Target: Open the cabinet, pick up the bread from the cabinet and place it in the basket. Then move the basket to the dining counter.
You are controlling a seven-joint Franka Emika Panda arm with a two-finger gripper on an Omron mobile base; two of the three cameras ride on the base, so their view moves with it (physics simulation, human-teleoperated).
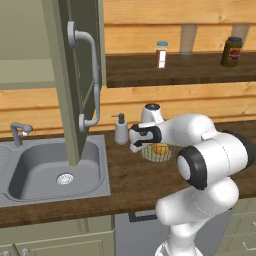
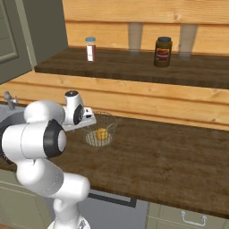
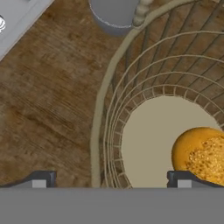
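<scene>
The pale wire basket (image 1: 156,152) (image 2: 101,129) (image 3: 131,100) stands on the dark wood worktop, right of the sink. The yellow-orange bread (image 1: 161,149) (image 2: 102,134) (image 3: 202,154) lies inside it. My gripper (image 1: 136,146) (image 2: 88,123) (image 3: 111,180) points down, open, over the basket's left rim. In the hand view one fingertip (image 3: 39,179) is outside the rim and the other is inside, beside the bread. Nothing is gripped. The cabinet (image 1: 75,75) (image 2: 18,31) has its door swung open towards me. The dining counter is out of view.
A grey soap dispenser (image 1: 120,130) (image 3: 113,15) stands just behind the basket, close to my hand. The steel sink (image 1: 55,172) and its faucet (image 1: 20,132) lie to the left. Two jars (image 1: 161,54) (image 1: 231,51) sit on the upper shelf.
</scene>
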